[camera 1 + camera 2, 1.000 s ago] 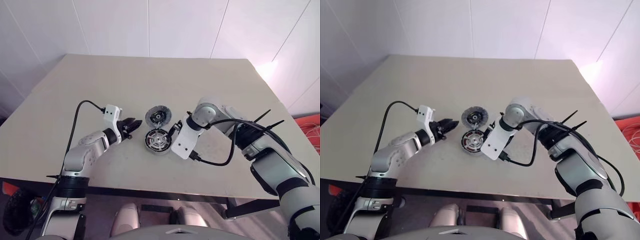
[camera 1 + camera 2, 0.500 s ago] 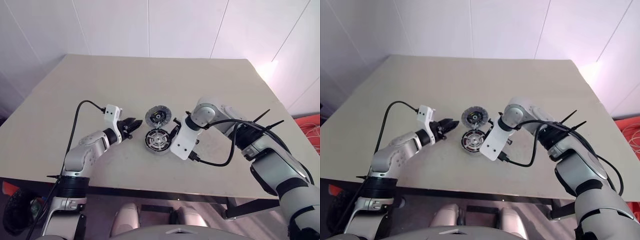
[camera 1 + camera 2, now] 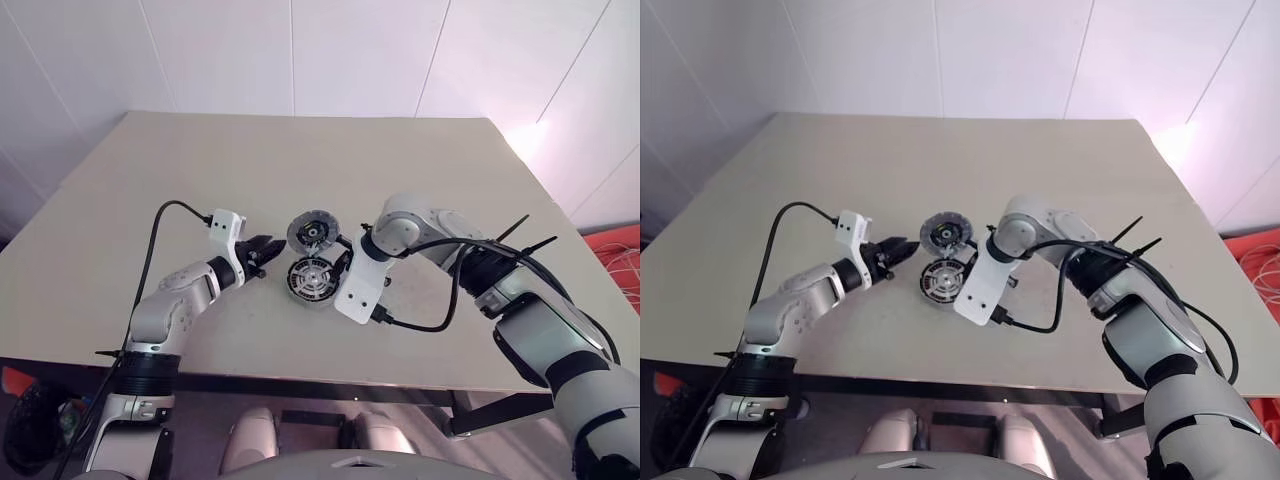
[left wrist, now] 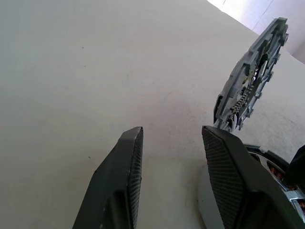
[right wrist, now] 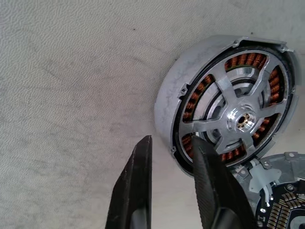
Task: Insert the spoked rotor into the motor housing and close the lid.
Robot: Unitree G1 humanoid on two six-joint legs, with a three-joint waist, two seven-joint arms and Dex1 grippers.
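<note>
Silver spoked rotor point(image 5: 240, 119) sits in the motor housing point(image 5: 177, 100) — right gripper point(image 5: 172, 157) narrowly parted over its rim.

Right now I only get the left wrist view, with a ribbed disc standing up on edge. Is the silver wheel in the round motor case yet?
Observer: Yes. The right wrist view shows the spoked wheel lying inside the case, over its copper coils.
Visitor: Is the other pincer anywhere near?
Observer: The right pincer points down at the case's rim, fingers slightly apart. I cannot tell if it touches.
Visitor: And where is mine?
Observer: From the head camera, your left pincer sits on the case's opposite side, so the two flank it.
</note>
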